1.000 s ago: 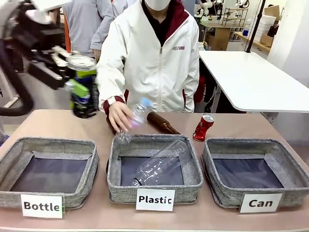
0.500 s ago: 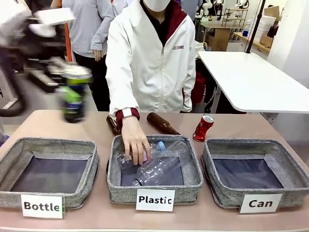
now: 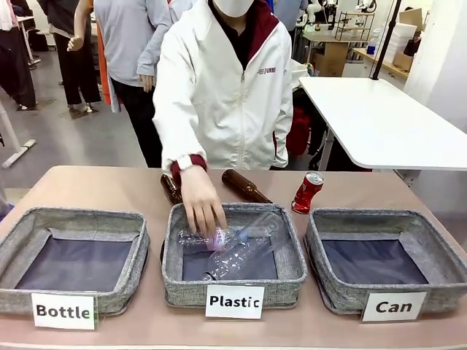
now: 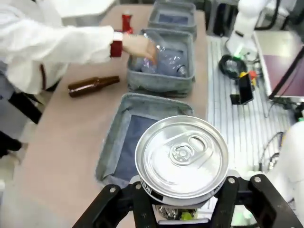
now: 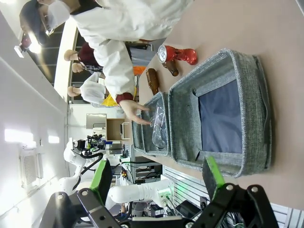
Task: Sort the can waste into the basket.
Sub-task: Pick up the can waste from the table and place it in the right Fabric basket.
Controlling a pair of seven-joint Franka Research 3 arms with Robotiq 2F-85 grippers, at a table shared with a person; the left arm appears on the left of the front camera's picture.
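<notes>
Can waste: silver-topped can gripped in left pincer, held high above desk. Red dented can leans on desk just behind "Can" basket, outside it. Right pincer wide open, holding nothing. Person's hand on clear bottle in "Plastic" basket.

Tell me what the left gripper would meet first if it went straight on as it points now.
Most likely the dark floor of the nearest grey basket, just beyond the can it holds; depth is unclear.
</notes>
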